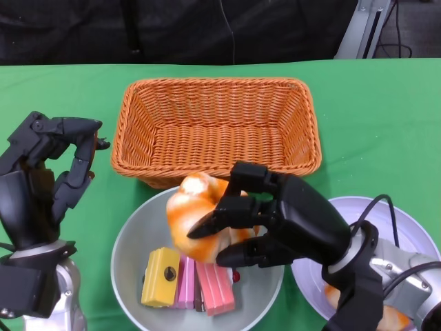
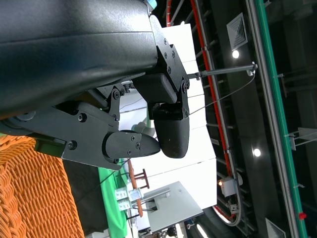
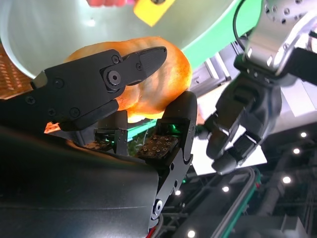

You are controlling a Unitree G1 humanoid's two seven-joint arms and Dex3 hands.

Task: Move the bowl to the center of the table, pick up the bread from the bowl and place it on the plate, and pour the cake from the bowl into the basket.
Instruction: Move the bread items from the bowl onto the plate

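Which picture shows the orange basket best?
The head view: the whole basket shows there, empty, on the green table behind the bowl. The left wrist view catches only a woven corner of it, and the right wrist view only a sliver at one edge.

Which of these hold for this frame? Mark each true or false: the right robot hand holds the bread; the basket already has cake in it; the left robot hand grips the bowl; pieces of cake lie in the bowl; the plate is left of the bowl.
1. The right robot hand holds the bread. True.
2. The basket already has cake in it. False: nothing shows inside it.
3. The left robot hand grips the bowl. False: it is raised beside the bowl, holding nothing.
4. Pieces of cake lie in the bowl. True.
5. The plate is left of the bowl. False: it sits at the right, under the right arm.
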